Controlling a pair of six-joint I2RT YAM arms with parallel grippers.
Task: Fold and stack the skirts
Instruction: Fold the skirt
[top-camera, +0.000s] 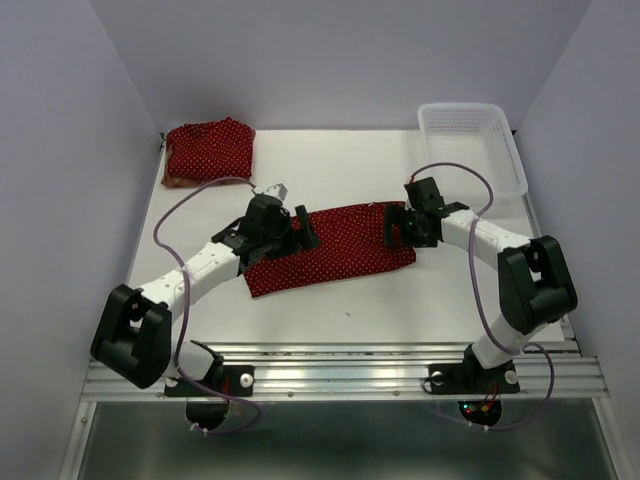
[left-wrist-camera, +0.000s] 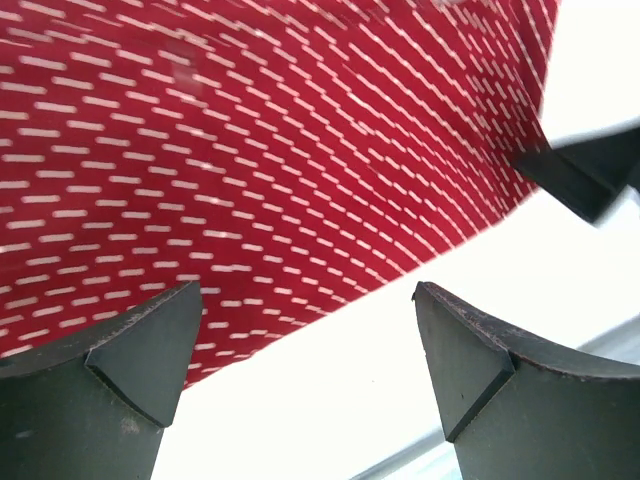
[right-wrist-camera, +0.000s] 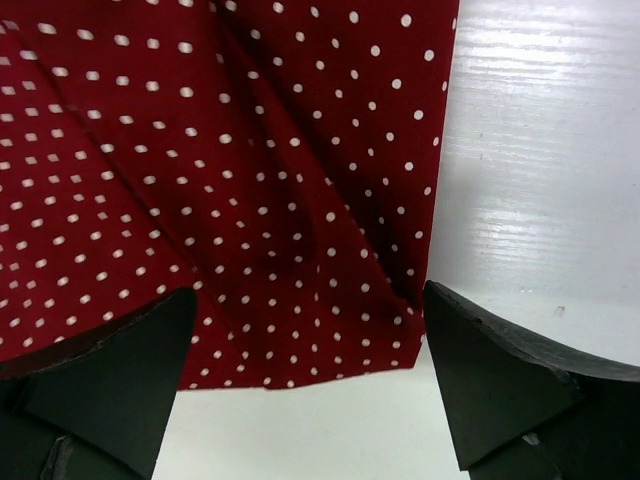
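A dark red dotted skirt (top-camera: 335, 245) lies spread flat in the middle of the white table (top-camera: 330, 310). It forms a long band running from near left to far right. The left gripper (top-camera: 300, 232) hangs over the skirt's left end. Its jaws stand wide apart with nothing between them, and from its own camera I see the cloth just beyond them and bare table below, all a bit smeared. The right gripper (top-camera: 393, 228) is over the skirt's right end, likewise spread wide and holding nothing. Its wrist view shows the skirt's corner and side edge lying between the two jaws, flat on the table with a few soft creases.

At the far left corner sits a folded pile (top-camera: 208, 150) of the same dotted red cloth, well apart from the spread skirt. A paler edge shows along its near left side, though I can't tell from here whether that is another skirt underneath. A white mesh basket (top-camera: 468, 107) stands at the far right.
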